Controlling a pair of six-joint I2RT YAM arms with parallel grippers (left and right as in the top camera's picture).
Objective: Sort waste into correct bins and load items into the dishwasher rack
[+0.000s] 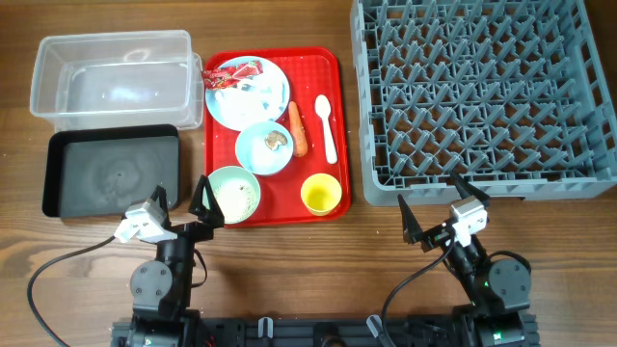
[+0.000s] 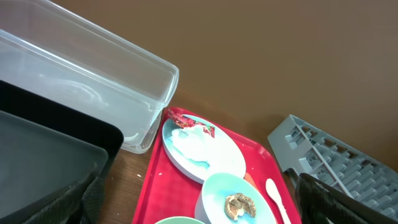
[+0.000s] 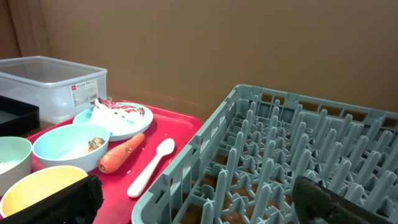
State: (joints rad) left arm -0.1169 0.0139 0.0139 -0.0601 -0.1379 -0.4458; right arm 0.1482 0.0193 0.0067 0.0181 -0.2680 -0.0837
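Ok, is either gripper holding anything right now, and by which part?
Nothing is held. The left gripper and the right gripper both stand open and empty.

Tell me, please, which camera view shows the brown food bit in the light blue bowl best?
The left wrist view: the brown food bit lies close and large, fully visible inside the light blue bowl. Overhead shows it only as a small dark speck; the right wrist view catches it small, partly behind the bowl's near rim.
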